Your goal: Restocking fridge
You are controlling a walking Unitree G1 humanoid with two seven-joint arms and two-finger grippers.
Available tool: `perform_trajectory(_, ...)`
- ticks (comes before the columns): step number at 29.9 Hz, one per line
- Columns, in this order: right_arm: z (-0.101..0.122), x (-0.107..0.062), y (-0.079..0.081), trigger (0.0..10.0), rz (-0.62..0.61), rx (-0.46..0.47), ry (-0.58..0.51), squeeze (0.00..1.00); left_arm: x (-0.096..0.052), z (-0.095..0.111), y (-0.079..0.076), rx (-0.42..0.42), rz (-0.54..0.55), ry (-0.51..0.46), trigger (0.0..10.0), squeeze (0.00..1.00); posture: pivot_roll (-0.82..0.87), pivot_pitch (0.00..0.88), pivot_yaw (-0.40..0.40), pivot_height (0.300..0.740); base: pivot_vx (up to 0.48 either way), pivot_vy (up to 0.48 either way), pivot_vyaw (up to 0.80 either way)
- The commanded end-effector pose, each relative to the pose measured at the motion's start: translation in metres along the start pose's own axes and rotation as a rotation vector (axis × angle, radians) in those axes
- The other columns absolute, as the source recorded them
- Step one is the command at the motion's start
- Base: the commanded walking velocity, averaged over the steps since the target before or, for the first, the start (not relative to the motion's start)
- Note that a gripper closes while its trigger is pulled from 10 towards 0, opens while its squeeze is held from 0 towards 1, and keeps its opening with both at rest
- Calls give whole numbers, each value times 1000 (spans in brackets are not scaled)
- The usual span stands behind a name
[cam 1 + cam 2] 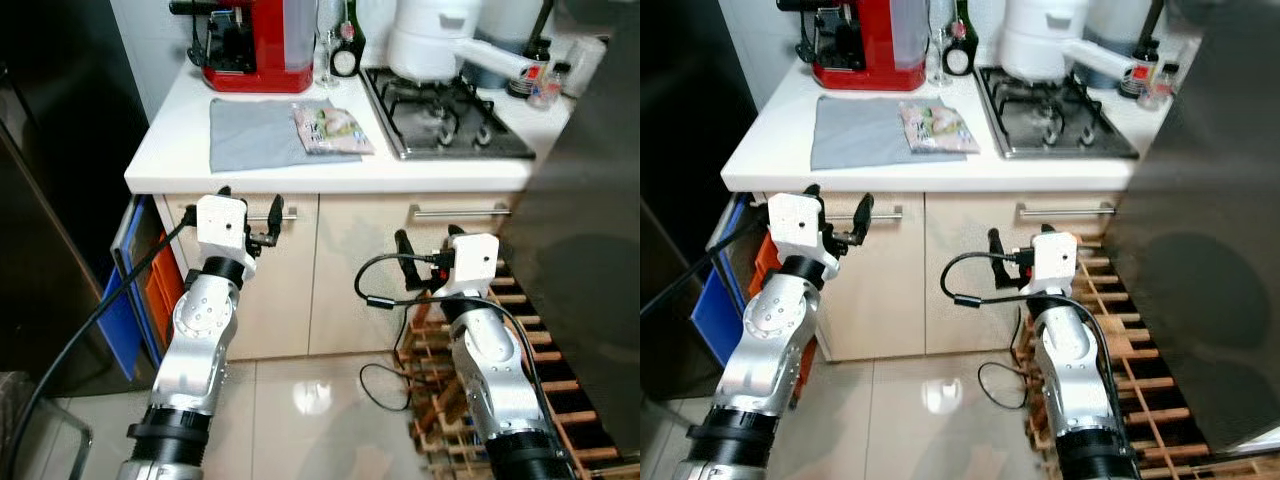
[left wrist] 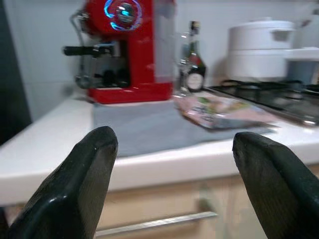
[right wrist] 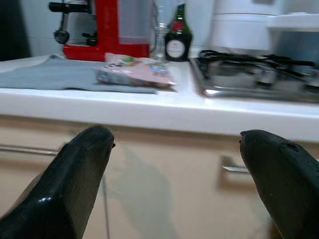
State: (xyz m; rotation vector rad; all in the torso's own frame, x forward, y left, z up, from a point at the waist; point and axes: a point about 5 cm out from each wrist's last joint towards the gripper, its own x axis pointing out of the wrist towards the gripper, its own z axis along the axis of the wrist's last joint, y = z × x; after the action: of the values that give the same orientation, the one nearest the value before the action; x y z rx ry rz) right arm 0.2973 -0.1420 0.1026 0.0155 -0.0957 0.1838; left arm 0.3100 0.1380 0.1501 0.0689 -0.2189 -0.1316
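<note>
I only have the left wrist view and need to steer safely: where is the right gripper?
Observer: The right gripper is open, raised in front of the cream cabinet door, below the edge of the white countertop.
Operator: Anything on the floor near it?
Observer: Yes, a slatted wooden rack stands on the glossy tiled floor, close beside that gripper's arm.
Operator: And on the robot's left?
Observer: A flat blue panel stands upright in the gap at the cabinet's left end.
</note>
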Motion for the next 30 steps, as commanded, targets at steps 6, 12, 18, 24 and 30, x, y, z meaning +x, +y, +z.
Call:
perform_trajectory(6, 36, 2, 0, 10000, -69, -14, -180, 0, 5, 19, 1, 32, -27, -92, 10000, 0, -73, 0, -12, 740, 480, 0, 0)
perform_trajectory(12, 51, 2, -7, 10000, -141, -28, -234, 0, 14, 34, -7, 58, -80, -159, 10000, 0, -84, 0, -8, 740, 480, 0, 0)
perform_trajectory(18, 48, 0, -16, 10000, -196, -23, -212, 0, 33, 52, -13, 61, -136, -219, 10000, 0, -83, 0, -12, 740, 480, 0, 0)
perform_trajectory(24, 33, -16, -34, 10000, -272, -43, -136, 0, 59, 63, -46, 34, -279, -191, 10000, 0, -85, 0, -13, 740, 400, 0, 0)
perform_trajectory(30, 31, -31, -50, 10000, -343, -73, -116, 0, 75, 58, -43, 0, -312, -113, 10000, 0, -123, 0, 11, 740, 0, 0, 0)
